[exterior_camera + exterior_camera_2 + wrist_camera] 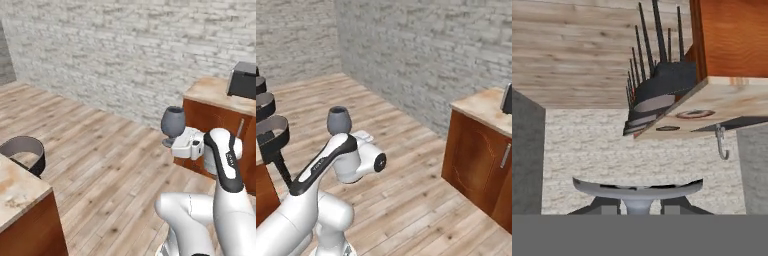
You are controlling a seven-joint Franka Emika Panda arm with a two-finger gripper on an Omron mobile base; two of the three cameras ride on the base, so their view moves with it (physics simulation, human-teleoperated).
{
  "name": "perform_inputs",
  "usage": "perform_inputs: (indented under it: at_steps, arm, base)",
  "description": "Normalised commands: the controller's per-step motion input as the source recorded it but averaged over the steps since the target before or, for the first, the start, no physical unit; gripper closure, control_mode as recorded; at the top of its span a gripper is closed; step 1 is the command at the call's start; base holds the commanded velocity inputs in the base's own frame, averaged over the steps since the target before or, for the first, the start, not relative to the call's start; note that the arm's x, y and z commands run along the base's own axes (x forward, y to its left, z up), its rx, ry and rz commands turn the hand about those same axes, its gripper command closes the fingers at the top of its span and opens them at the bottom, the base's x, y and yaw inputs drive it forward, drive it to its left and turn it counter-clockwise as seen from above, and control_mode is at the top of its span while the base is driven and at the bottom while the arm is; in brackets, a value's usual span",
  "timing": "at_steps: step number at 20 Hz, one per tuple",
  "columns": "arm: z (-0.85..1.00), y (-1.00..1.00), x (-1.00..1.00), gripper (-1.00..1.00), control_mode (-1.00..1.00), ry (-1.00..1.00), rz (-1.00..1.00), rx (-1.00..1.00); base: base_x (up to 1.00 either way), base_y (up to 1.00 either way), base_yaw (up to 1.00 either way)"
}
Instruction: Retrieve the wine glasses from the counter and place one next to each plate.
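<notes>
While the end effector [174, 145] grips it, a smoky-grey wine glass [173, 123] rides upright above the wood-plank floor [100, 155].
Its narrowed fingers pinch the stem beneath the rounded translucent bowl, short of the marbled counter [220, 95].

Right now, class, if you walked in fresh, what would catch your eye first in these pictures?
First, the smoky-grey wine glass held upright in the robot's hand, in mid-air above the wooden floor. Next, the brick wall behind it. Then the reddish-brown cabinet to the right, with a marbled stone counter on top.
</notes>
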Motion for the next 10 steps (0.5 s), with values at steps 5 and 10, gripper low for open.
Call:
perform_inputs:
  at_steps: [5,10]
  arm:
    - [0.00,0.00,0.00,1.00,1.00,0.00,0.00,0.00]
    - [0.00,0.00,0.00,1.00,1.00,0.00,0.00,0.00]
  base:
    - [1.00,-0.12,0.59]
    - [1.00,-0.11,0.63]
